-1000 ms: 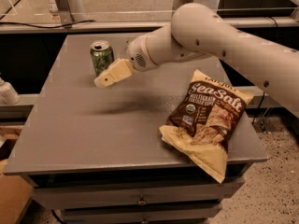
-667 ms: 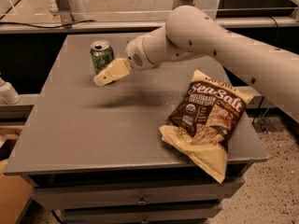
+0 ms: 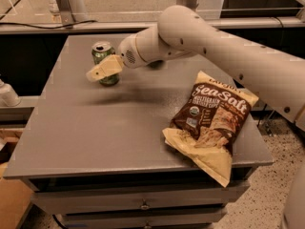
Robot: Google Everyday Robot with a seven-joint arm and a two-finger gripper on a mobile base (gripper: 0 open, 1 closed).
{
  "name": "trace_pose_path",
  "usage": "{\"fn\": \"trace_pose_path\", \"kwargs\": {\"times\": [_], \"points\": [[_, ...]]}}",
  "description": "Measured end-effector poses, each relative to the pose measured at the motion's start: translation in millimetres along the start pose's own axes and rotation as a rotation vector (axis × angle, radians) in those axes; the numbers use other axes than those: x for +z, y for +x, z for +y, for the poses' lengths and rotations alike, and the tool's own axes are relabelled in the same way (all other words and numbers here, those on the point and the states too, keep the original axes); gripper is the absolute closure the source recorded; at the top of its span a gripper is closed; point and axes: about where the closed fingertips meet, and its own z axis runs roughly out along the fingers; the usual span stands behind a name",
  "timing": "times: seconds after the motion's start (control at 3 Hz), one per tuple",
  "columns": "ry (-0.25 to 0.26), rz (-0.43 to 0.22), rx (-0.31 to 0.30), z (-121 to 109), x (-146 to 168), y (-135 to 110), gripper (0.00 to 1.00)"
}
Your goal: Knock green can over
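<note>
The green can [image 3: 104,56] stands upright on the far left part of the grey table [image 3: 119,123]. It is small, green, with a silver top. My gripper [image 3: 97,72], with pale tan fingers, is right in front of the can and overlaps its lower half. I cannot tell whether it touches the can. The white arm reaches in from the right side of the view.
A brown and cream chip bag [image 3: 209,120] lies on the table's right side, hanging over the front right edge. Drawers [image 3: 143,205] sit under the tabletop. A rail [image 3: 57,27] and white posts run behind the table.
The gripper has moved left and slightly closer to the can, now overlapping it. The can still stands upright in the same place.
</note>
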Motion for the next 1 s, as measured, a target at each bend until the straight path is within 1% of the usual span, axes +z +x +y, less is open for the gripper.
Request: {"fn": "trace_pose_path", "kwargs": {"times": [0.33,0.67,1.0], "points": [[-0.009,-0.024,0.009,6.5,9.4,-14.9,0.17],[-0.013,-0.034,0.016,12.4,14.3,-20.3,0.41],[-0.008,-0.03,0.028,16.1,12.9,-16.3,0.63]]}}
